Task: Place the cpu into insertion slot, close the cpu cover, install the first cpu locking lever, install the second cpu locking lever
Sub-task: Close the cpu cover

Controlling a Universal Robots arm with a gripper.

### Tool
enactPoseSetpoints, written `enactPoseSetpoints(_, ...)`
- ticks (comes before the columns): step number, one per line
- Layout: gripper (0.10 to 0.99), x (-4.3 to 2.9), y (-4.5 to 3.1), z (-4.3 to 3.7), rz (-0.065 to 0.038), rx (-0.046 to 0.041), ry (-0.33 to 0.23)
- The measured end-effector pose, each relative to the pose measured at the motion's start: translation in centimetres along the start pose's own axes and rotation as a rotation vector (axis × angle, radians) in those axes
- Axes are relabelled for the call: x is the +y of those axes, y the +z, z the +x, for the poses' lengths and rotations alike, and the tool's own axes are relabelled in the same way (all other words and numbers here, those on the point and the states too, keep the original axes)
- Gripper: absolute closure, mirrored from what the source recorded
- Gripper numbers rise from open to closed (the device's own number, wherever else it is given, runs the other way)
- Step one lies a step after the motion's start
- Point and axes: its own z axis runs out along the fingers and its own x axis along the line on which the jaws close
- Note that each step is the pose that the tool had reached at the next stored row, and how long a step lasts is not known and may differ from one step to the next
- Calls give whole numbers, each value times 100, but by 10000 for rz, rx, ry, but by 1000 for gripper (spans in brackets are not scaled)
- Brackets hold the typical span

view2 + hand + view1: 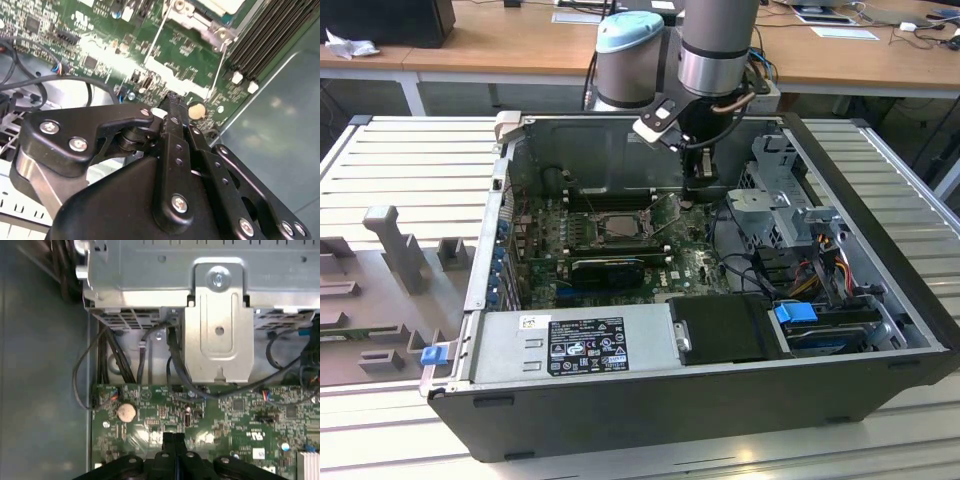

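Our black claw (pixel 174 436), clenched on nothing visible, hangs just beside the dark-rimmed square insertion slot (pixel 616 226). Between claw and slot a thin steel wire locking lever (pixel 156 31) looks raised; we judge it stiff, springy and slippery, best pushed near its free end.

Slatted metal table (pixel 410 160) with open computer case (pixel 720 412) and grey fixture tray (pixel 380 300)

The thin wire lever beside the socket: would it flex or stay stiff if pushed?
The lever looks like thin bare wire, so it probably springs a little. It seems anchored at the socket, so a push likely swings it.
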Motion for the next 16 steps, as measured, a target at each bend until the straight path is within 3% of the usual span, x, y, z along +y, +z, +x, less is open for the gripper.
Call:
enactPoseSetpoints(5, 980, 13, 84, -1, 8, 1, -5)
enactPoseSetpoints(11, 980, -30, 93, -1, 62, 0, -7)
enactPoseSetpoints(13, 980, -118, 90, 0, 63, 1, -7)
enactPoseSetpoints(14, 980, -216, 86, -1, 62, 0, -8)
enactPoseSetpoints(16, 980, -333, 82, -1, 62, 0, -8)
